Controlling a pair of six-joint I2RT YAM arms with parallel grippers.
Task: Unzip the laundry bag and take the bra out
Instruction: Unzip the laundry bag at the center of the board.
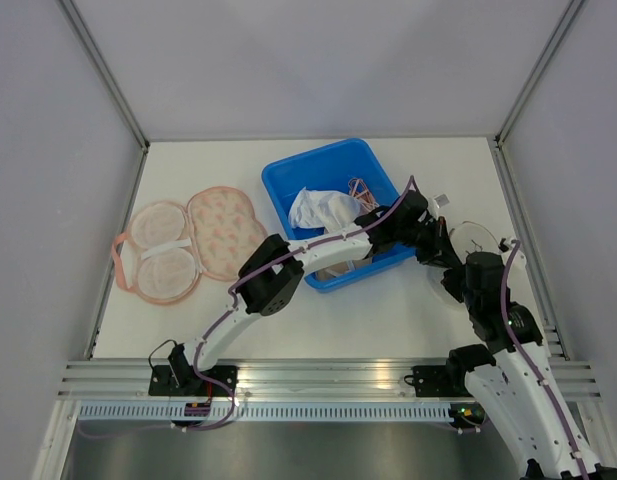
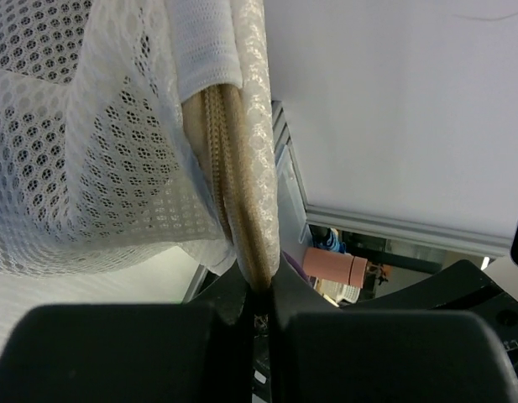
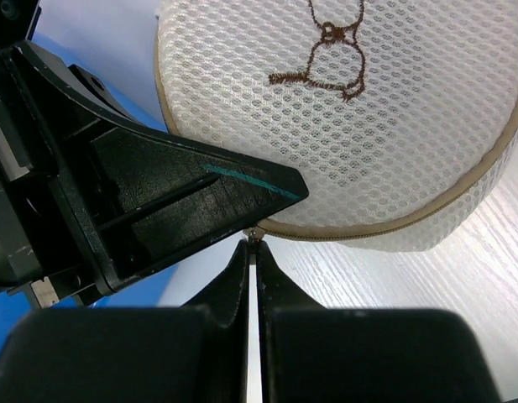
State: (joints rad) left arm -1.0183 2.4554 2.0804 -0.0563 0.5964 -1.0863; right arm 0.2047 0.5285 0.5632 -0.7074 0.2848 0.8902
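Observation:
The round white mesh laundry bag with a beige zipper lies right of the blue bin; it also shows in the right wrist view, with a brown embroidered figure. My left gripper reaches across and is shut on the bag's zippered seam, jaws pinching it. My right gripper is shut on the small metal zipper pull, right below the left gripper's black finger. The zipper seen here looks closed. No bra shows inside the bag.
A blue bin at table centre holds white cloth and a pink item. A pink floral bra-shaped piece lies open at the left. Metal frame rails run along the table's sides and near edge.

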